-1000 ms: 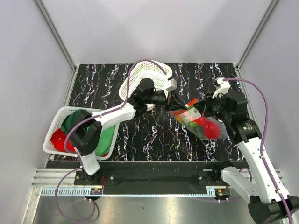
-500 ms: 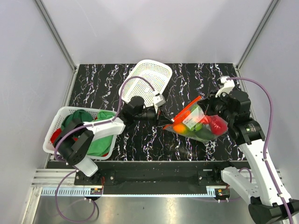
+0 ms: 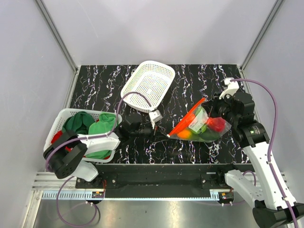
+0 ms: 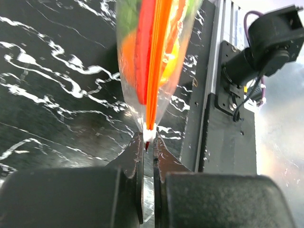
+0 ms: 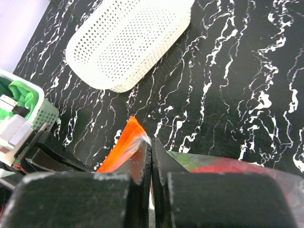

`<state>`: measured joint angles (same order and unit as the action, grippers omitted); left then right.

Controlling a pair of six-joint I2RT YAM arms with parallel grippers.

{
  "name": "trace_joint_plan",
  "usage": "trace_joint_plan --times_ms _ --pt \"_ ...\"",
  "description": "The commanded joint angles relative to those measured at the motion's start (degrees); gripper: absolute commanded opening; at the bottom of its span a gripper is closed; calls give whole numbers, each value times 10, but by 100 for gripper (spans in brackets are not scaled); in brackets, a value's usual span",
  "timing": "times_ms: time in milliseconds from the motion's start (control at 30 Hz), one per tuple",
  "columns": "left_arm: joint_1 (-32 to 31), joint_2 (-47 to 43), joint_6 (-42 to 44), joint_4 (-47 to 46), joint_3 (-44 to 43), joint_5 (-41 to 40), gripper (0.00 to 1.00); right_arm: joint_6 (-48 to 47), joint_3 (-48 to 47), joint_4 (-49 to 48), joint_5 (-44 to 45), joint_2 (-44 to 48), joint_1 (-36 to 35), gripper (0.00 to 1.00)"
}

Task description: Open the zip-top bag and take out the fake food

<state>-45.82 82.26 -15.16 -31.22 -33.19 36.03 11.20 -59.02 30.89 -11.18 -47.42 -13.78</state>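
Observation:
The clear zip-top bag (image 3: 202, 129) hangs stretched between both grippers over the black marble table. Its red-orange zip strip (image 3: 186, 118) runs diagonally from lower left to upper right. My left gripper (image 3: 164, 132) is shut on the white end piece of the strip (image 4: 149, 135), with the bag (image 4: 127, 71) reaching away from it. My right gripper (image 3: 208, 108) is shut on the bag's upper edge beside the strip (image 5: 121, 145). The fake food (image 3: 216, 124) shows through the plastic as red, green and orange pieces (image 4: 127, 50).
An empty white mesh basket (image 3: 148, 84) lies tilted at the table's back. A second white basket (image 3: 61, 124) at the left edge holds green and red cloths. A metal rail (image 4: 211, 85) runs along the near edge.
My left gripper has pulled back toward the near left while holding the strip's end, so the strip now runs out long. The right gripper rose slightly with the bag, then held still.

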Motion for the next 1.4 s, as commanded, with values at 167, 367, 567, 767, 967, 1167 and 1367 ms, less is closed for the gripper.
trace_joint_plan --times_ms 167,367,567,767,967,1167,1367 --pt "-18 -101 -14 83 13 -63 32 -27 -1 -116 -103 31 5 0" --pt "-17 -153 60 236 -97 -87 49 -31 30 -138 -139 65 5 0" --pt "-3 -159 87 310 -185 -62 55 -28 36 -144 -181 76 4 0" --pt "18 -148 127 389 -241 -66 62 -22 37 -148 -186 86 4 0" --pt "50 -153 123 381 -246 -62 61 -18 44 -150 -193 95 5 0" --pt "73 -98 122 396 -351 -7 60 -13 52 -150 -199 97 5 0" --pt "108 -5 147 417 -433 84 60 -13 50 -156 -223 97 5 0"
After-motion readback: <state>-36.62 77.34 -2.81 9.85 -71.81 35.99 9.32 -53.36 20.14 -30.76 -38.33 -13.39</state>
